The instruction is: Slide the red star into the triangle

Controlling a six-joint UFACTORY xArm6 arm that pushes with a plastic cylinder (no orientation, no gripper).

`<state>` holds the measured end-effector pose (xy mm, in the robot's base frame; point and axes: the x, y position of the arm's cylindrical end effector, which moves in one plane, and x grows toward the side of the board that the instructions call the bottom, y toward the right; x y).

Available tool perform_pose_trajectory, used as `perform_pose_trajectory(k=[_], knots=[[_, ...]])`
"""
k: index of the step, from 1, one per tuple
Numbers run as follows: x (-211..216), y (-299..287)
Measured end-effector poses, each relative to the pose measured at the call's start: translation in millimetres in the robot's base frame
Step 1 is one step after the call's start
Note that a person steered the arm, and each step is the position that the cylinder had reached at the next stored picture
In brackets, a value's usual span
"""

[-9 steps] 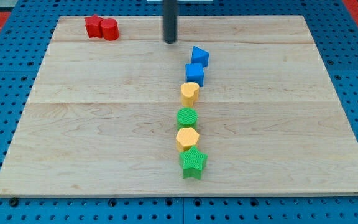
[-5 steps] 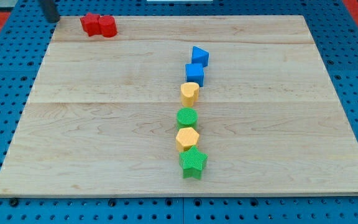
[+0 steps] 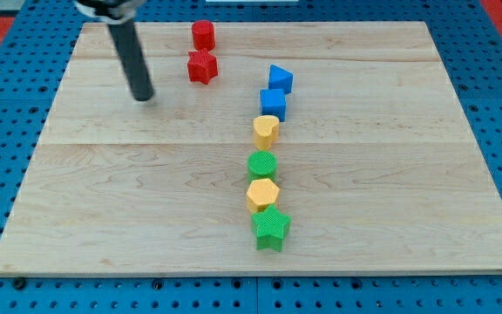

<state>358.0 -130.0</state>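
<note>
The red star (image 3: 202,66) lies on the wooden board near the view's top, left of the blue triangle (image 3: 280,78) with a gap between them. A second red block (image 3: 203,35), roughly cylindrical, sits just above the star, apart from it. My tip (image 3: 142,96) is on the board to the left of the red star and slightly lower, not touching it. The rod rises from the tip toward the view's top left.
Below the blue triangle runs a column of blocks: a blue cube (image 3: 273,104), a yellow heart (image 3: 266,131), a green cylinder (image 3: 262,165), a yellow hexagon (image 3: 262,194) and a green star (image 3: 270,228). The board's edge (image 3: 260,272) borders blue pegboard.
The two red blocks moved right from the top left corner and separated; the star now sits lower and closer to the blue triangle. My tip moved from the top left edge down to the star's left.
</note>
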Motion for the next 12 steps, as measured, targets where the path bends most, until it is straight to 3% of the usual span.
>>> perform_pose_trajectory(k=[2,3,4,6,8,11,12], knots=[[-66.0,6.5],[-66.2,104.9],[-64.3,68.6],[-44.8,115.9],[-32.2,112.7],[-85.3,108.0],[-83.5,74.5]])
